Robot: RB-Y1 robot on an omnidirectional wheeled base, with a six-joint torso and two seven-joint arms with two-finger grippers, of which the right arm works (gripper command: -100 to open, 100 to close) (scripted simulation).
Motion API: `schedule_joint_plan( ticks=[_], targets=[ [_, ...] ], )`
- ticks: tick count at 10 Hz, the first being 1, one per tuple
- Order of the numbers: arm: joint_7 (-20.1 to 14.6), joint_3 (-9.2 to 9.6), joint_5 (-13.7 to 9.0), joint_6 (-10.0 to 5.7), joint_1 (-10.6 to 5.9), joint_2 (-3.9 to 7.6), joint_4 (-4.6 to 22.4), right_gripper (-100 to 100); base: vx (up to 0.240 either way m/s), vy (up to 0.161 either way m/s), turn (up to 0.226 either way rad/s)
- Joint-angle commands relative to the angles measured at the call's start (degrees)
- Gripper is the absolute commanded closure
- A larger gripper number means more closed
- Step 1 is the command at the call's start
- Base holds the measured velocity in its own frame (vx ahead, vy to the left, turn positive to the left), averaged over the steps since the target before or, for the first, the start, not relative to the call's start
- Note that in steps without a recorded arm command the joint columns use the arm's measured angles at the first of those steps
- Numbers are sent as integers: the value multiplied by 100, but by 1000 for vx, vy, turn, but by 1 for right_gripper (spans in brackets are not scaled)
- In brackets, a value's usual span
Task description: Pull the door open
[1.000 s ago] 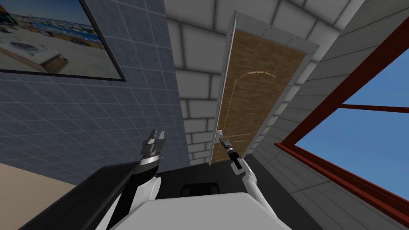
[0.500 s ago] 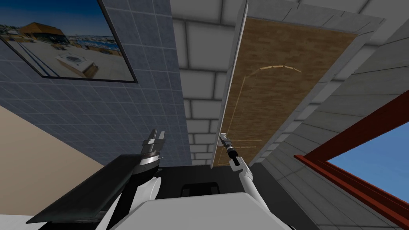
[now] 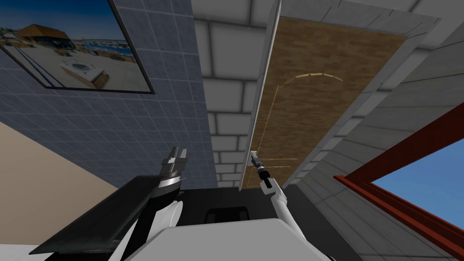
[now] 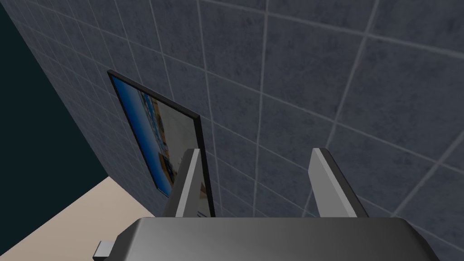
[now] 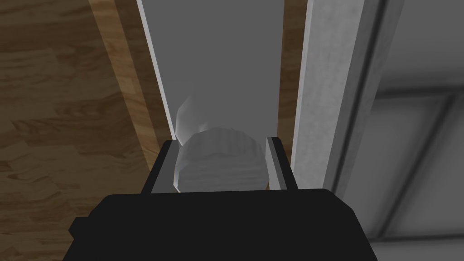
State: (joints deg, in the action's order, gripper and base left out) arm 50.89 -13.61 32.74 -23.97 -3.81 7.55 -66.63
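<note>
Right gripper (image 5: 219,144) pinches the pale round knob (image 5: 219,168) between its fingers, at the free edge of the brown door (image 3: 308,104), which is still shut just ahead. Left gripper (image 4: 256,156) hangs spread, well apart to its left.

To your left, a beige wall meets the blue-grey tiled wall (image 3: 136,136). A flat dark slab (image 3: 90,222) slants across its near part; you can't tell whether it rests there. At the foot of the door (image 3: 294,113), the ground (image 3: 204,199) is dark.
</note>
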Motion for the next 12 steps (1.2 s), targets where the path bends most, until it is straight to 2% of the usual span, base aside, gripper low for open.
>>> schedule_joint_plan(
  ticks=[1, 2, 3, 7, 11, 12],
  targets=[
    [3, 5, 1, -5, -2, -4, -4, 100, 0, 0, 0],
    [3, 5, 1, -5, -2, -4, -4, 100, 0, 0, 0],
    [-216, 27, -147, 1, 30, 18, -28, 100, -13, -4, 68],
    [-716, 92, -497, 0, 99, 64, -95, 100, -31, -12, 55],
    [-1366, 189, -1019, -1, 202, 133, -196, 100, -39, -18, 81],
    [-1427, 189, -1019, -1, 202, 133, -196, 100, -29, -18, 41]
  ],
)
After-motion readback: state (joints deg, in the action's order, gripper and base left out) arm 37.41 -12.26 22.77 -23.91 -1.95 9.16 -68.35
